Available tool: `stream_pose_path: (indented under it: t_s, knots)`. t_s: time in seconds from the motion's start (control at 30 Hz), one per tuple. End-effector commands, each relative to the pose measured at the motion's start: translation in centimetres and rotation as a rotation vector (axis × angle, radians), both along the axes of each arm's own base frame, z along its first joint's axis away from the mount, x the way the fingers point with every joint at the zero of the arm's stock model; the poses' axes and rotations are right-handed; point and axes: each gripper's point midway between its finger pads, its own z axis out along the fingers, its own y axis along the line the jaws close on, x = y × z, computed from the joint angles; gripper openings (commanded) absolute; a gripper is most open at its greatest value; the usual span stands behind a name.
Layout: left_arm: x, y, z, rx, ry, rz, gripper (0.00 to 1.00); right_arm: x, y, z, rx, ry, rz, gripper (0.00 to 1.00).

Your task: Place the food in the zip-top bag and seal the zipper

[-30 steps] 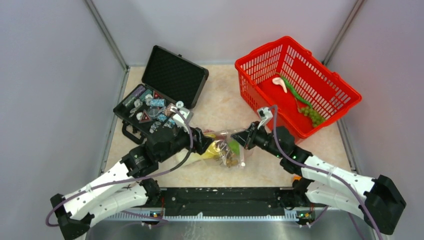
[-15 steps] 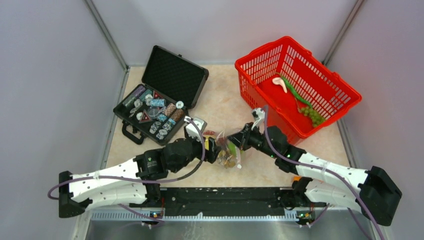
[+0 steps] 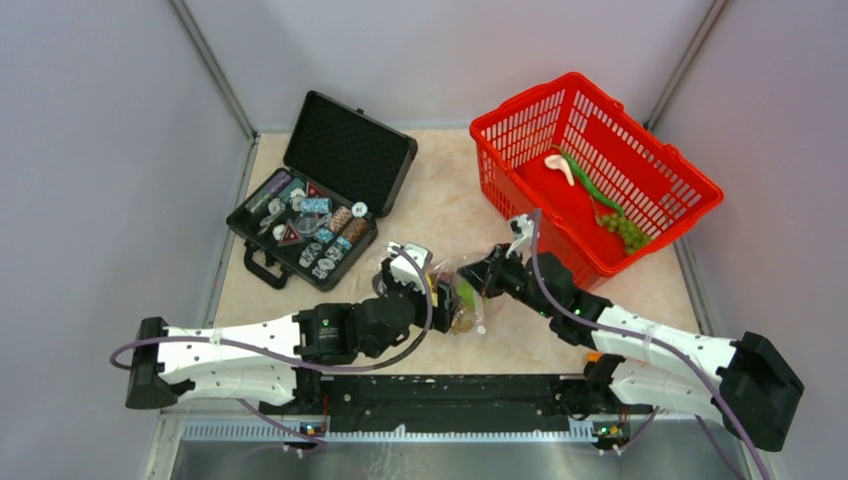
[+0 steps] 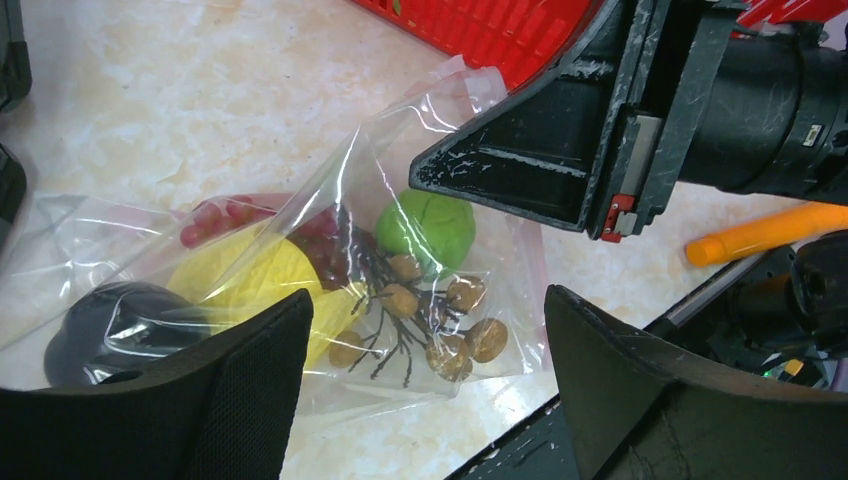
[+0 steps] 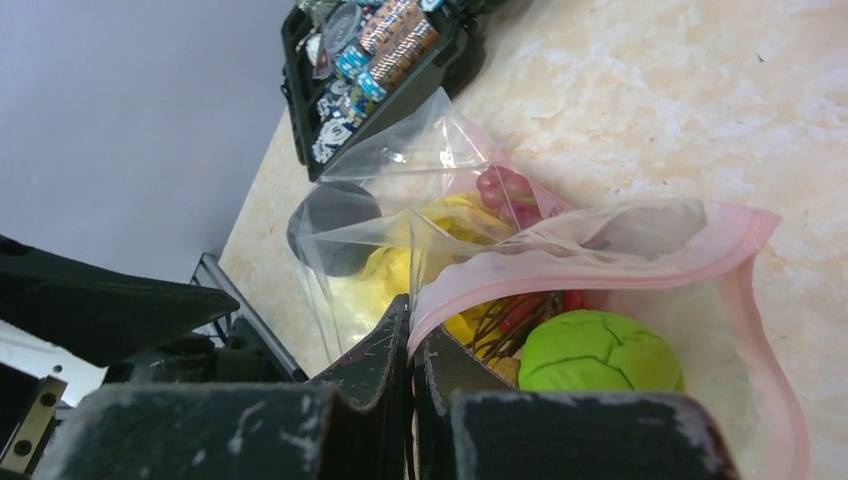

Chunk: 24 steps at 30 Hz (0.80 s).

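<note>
I find the right gripper pressed together on the pink zipper strip of the clear bag, pinching that edge and holding it raised off the table. The left gripper is spread wide above the lower part of the bag, with one finger to each side, and it grips nothing.

The bag sits between the two grippers at the front middle of the table. It is in front of the red basket and the open black case.

Inside the bag I count a yellow leafy bunch, red-purple grapes, a green round fruit and a cluster of brown bits. Green grapes lie in the basket, outside the bag.

A dark round object shows through the plastic at the end of the bag away from the pinch, and I cannot identify it. I cannot tell whether the strip is closed along its length.
</note>
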Motion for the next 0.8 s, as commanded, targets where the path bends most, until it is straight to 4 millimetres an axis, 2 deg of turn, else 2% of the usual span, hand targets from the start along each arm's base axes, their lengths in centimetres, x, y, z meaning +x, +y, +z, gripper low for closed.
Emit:
stream_pose_path:
  t_s: [0.0,0.2,0.33,0.5,0.67,0.77]
  knots:
    - [0.5,-1.8,2.2,-0.116,0.023,0.066,0.86,0.9,0.3,3.9,0.086,-0.005,-0.062,0.0]
    - [-0.1,-3.9,1.4,-0.141,0.066,0.063,0.87,1.4,-0.3,3.8,0.1,0.05,-0.122,0.0]
    - [-0.8,-4.9,0.8,-0.154,0.077,0.053,0.86,1.2,-0.1,4.1,0.111,0.061,-0.115,0.0]
    - [-0.7,-6.3,0.0,-0.121,0.043,0.046,0.87,0.9,0.2,4.6,0.11,0.049,-0.087,0.0]
    - [0.5,-5.9,-0.9,-0.025,0.015,0.132,0.86,0.9,0.2,5.5,0.113,0.04,-0.084,0.01]
    - [0.9,-6.4,-1.1,-0.013,0.004,0.146,0.86,0.9,0.4,5.8,0.119,0.036,-0.08,0.01]
